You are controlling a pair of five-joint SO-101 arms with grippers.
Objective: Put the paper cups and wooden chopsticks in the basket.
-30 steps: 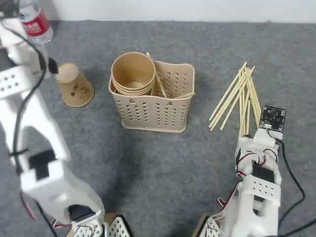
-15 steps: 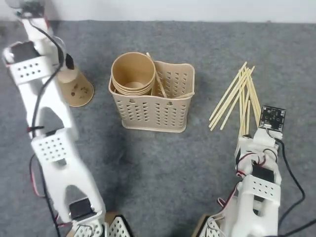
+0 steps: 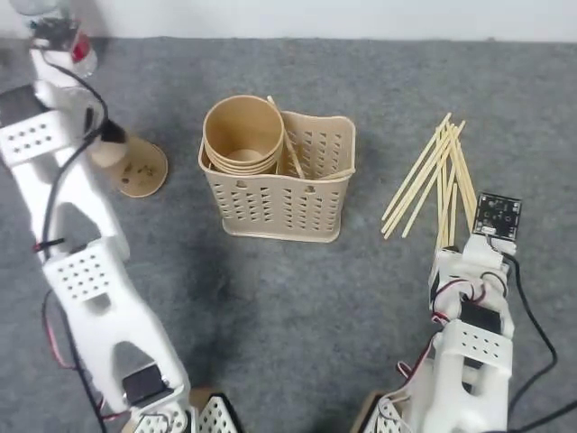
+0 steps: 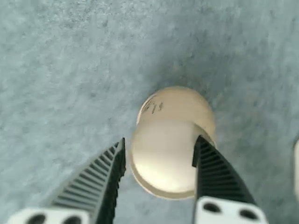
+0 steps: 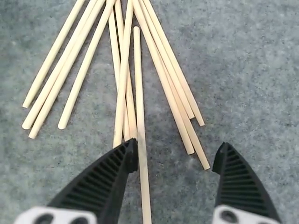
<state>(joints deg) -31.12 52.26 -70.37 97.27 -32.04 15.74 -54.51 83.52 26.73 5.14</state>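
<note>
A loose paper cup [image 3: 132, 163] stands upside down left of the basket [image 3: 288, 203]. My left gripper [image 4: 159, 156] is open with one finger on each side of this cup [image 4: 170, 140], right over it. Stacked paper cups [image 3: 243, 135] and a chopstick [image 3: 287, 140] stand in the basket. Several wooden chopsticks [image 3: 435, 180] lie fanned out on the mat at the right. My right gripper [image 5: 180, 156] is open just short of the near ends of these chopsticks [image 5: 127, 79], holding nothing.
A plastic bottle [image 3: 56, 36] with a red label stands at the far left corner, behind the left arm [image 3: 54, 180]. The right arm [image 3: 473, 307] stands at the near right. Grey mat [image 3: 297, 307] lies bare in front of the basket.
The left arm swung in from the left edge and came down over the loose cup, which has shifted slightly. The right arm has kept still.
</note>
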